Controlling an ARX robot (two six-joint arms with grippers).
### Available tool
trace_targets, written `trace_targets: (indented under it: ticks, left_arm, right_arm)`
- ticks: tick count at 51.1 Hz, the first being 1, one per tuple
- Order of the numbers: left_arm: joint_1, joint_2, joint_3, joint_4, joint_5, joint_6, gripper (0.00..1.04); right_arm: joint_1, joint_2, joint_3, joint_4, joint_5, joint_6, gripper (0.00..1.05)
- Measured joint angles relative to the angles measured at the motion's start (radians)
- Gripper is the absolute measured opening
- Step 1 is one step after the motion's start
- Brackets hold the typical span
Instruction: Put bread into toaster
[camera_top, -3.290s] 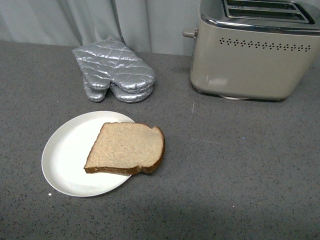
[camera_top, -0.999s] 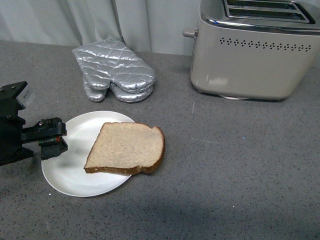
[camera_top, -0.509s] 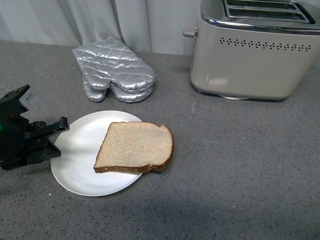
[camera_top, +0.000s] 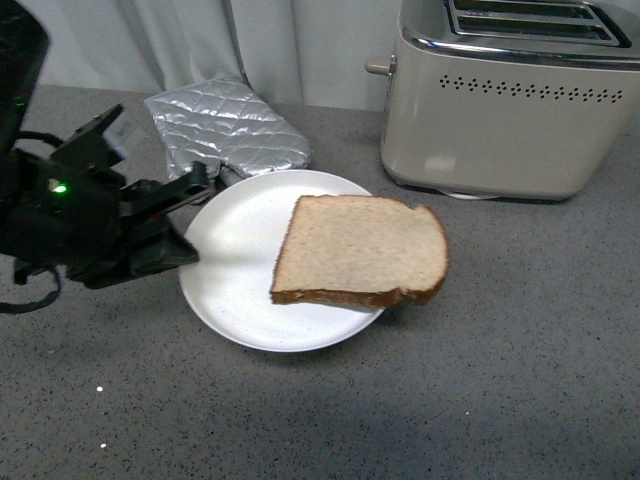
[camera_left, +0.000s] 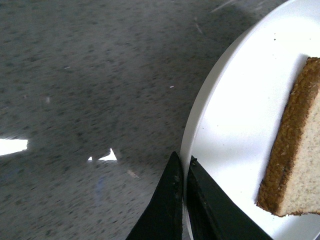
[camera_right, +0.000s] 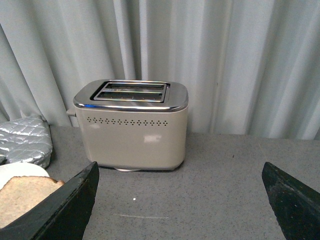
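The left gripper (camera_top: 188, 222) is clenched on the left rim of the white plate (camera_top: 235, 270). The bread (camera_top: 360, 245) lies flat on the plate's right side, its crust overhanging the edge, just left of and nearer than the toaster (camera_top: 505, 110) with its 2 slots. The right gripper (camera_right: 179, 180) is spread wide on nothing, and a silver oven mitt (camera_top: 240, 130) lies far left

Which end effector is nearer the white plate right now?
Left. The left end effector is clamped on the plate at its rim. The right end effector is open and faces the toaster, with the plate only at the edge of its wrist view.
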Motion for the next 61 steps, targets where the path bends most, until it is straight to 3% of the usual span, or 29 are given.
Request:
trace_targets:
  ticks: [23, 36, 40, 47, 51, 59, 61]
  left_arm:
    - [-0.310, 0.270, 0.338, -0.063, -0.075, -0.193, 0.03]
    - [-0.386, 0.378, 0.470, -0.115, -0.093, -0.309, 0.03]
    - [-0.391, 0.374, 0.469, -0.102, -0.101, -0.340, 0.17]
    - [-0.386, 0.296, 0.396, -0.006, -0.218, -0.344, 0.46]
    - [-0.381, 0.238, 0.346, 0.032, -0.273, -0.342, 0.57]
    - [-0.358, 0.018, 0.130, 0.293, -0.592, -0.110, 0.88]
    - [-0.343, -0.036, 0.080, 0.340, -0.626, -0.071, 0.95]
  right_arm:
    - [0.000, 0.000, 0.000, 0.000, 0.000, 0.000, 0.95]
    - [0.000, 0.000, 0.000, 0.000, 0.000, 0.000, 0.95]
    - [0.000, 0.000, 0.000, 0.000, 0.000, 0.000, 0.95]
    - [0.000, 0.000, 0.000, 0.000, 0.000, 0.000, 0.95]
    - [0.000, 0.000, 0.000, 0.000, 0.000, 0.000, 0.95]
    - [0.000, 0.000, 0.000, 0.000, 0.000, 0.000, 0.95]
    - [0.000, 0.000, 0.000, 0.000, 0.000, 0.000, 0.95]
